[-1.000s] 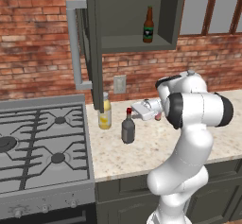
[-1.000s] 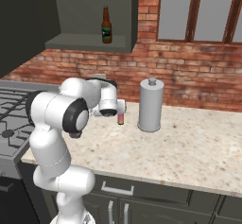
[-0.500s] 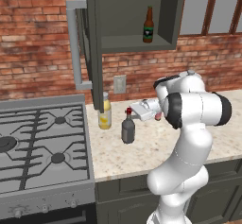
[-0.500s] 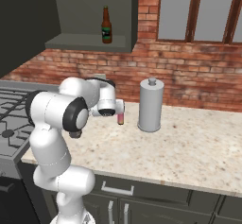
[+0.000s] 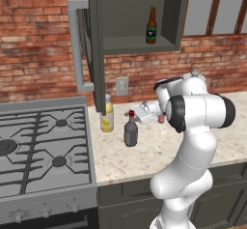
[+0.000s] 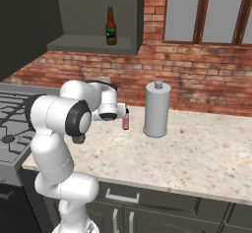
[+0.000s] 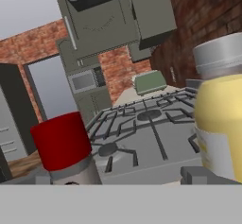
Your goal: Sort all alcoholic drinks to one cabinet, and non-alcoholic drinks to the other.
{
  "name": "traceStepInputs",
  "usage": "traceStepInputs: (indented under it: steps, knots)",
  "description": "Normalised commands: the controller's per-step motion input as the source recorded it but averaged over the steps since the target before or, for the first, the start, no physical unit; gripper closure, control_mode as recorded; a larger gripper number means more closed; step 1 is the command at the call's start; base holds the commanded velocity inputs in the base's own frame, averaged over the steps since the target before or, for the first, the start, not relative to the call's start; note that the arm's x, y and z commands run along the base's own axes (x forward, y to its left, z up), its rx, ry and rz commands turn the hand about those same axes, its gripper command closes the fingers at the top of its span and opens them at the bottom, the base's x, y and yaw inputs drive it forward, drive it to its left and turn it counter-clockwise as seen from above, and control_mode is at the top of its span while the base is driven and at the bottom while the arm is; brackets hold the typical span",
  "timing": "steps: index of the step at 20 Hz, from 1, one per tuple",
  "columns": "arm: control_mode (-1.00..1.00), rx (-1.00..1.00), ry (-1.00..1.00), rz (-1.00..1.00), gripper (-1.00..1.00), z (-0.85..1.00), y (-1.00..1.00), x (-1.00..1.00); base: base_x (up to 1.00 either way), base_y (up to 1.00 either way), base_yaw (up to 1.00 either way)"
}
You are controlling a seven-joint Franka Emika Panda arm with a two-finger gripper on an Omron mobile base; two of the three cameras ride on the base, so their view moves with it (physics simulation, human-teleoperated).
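Right now the gripper (image 5: 135, 115) stands spread wide, holding nothing — its tips just beside the red cap of the grey bottle (image 5: 130, 132) on the tabletop (image 5: 144, 150). Beyond it stands the yellow bottle (image 5: 107, 114); behind the wrist, the pink bottle (image 6: 125, 121); high above, the beer bottle (image 5: 151, 26) sits on the cabinet (image 5: 140, 43) shelf.

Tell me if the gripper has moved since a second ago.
Yes. In the left base view the gripper sits a little further left beside the red-capped bottle than before, jaws open and holding nothing.
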Motion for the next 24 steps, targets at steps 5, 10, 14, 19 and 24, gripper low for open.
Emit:
traceStepInputs:
  steps: [5, 10, 14, 19, 24]
  knots:
    - [-1.0, 0.0, 0.0, 0.0, 1.0, 0.0, 0.11, 0.0, 0.0, 0.0, 0.0]
    - [-1.0, 0.0, 0.0, -0.01, 1.0, 0.0, 0.03, 0.0, 0.0, 0.0, 0.0]
    - [-1.0, 0.0, 0.0, -0.05, 1.0, 0.08, 0.0, -0.01, 0.0, 0.0, 0.0]
    - [-1.0, 0.0, -0.02, -0.13, 1.0, 0.55, 0.0, -0.18, 0.0, 0.0, 0.0]
    - [-1.0, 0.0, -0.03, -0.19, 1.0, 0.97, 0.0, -0.23, 0.0, 0.0, 0.0]
